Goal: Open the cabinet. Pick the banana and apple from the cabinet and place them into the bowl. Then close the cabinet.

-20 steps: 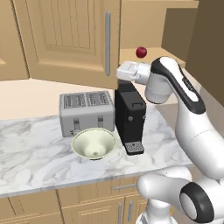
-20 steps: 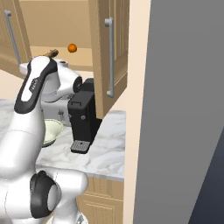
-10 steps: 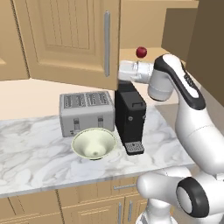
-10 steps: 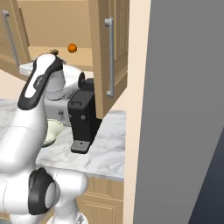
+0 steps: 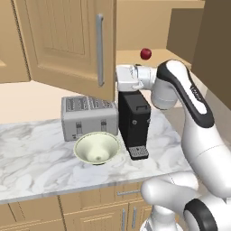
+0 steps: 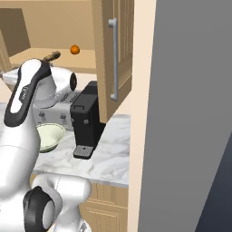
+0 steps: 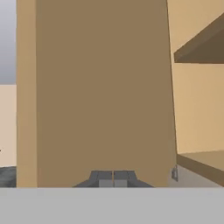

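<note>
Both doors of the cabinet stand swung out. The left door (image 5: 67, 45) carries a long silver handle (image 5: 100, 49); the right door (image 6: 118, 50) hangs above the coffee machine. My gripper (image 7: 113, 178) is shut with nothing in it, its tips close against the left door's inner face (image 7: 100, 87). The hand (image 5: 128, 79) sits just behind that door's free edge. On the cabinet shelf the dark-red apple (image 5: 145, 54) rests, and the brownish banana (image 6: 51, 56) lies beside an orange ball (image 6: 74, 49). The cream-green bowl (image 5: 97, 148) stands on the counter, below and left of the hand.
A silver toaster (image 5: 88, 116) stands behind the bowl and a black coffee machine (image 5: 134, 122) to its right, right under my hand. The marble counter (image 5: 36, 162) has free room to the left. A tall grey panel (image 6: 190, 113) closes off the right side.
My hand has moved left with the fingers shut, and the left door has swung a little wider open. The fruit and bowl have not moved.
</note>
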### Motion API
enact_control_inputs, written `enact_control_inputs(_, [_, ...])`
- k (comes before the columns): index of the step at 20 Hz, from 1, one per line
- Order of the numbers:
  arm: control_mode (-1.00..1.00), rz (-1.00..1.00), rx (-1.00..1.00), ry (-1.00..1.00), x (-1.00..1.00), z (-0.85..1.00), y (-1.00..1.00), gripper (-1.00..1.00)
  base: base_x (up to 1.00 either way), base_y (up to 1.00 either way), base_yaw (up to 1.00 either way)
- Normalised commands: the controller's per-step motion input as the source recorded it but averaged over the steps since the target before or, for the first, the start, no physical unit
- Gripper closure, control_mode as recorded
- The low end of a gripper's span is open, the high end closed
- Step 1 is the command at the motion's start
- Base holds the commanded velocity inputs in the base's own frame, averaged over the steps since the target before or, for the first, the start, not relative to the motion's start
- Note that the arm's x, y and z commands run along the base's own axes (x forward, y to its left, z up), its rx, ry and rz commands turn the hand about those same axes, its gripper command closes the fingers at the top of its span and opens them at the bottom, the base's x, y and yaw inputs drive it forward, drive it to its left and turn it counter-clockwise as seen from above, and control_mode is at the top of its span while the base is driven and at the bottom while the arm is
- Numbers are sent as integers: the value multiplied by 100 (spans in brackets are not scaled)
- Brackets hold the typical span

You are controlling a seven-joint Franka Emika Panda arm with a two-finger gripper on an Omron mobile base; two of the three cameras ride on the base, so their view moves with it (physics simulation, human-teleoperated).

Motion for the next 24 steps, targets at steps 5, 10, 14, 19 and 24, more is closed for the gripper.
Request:
enact_control_inputs(5, [-100, 5, -3, -2, -53, 0, 43, 100, 0, 0, 0])
enact_control_inputs(10, [-100, 4, -1, 0, -43, 0, 35, 100, 0, 0, 0])
enact_control_inputs(14, [-100, 3, -1, 0, -34, 0, 32, 100, 0, 0, 0])
enact_control_inputs(19, [-100, 0, -2, 2, -6, -3, 20, 100, 0, 0, 0])
enact_control_inputs(24, [-100, 0, 0, 1, 0, -1, 10, 100, 0, 0, 0])
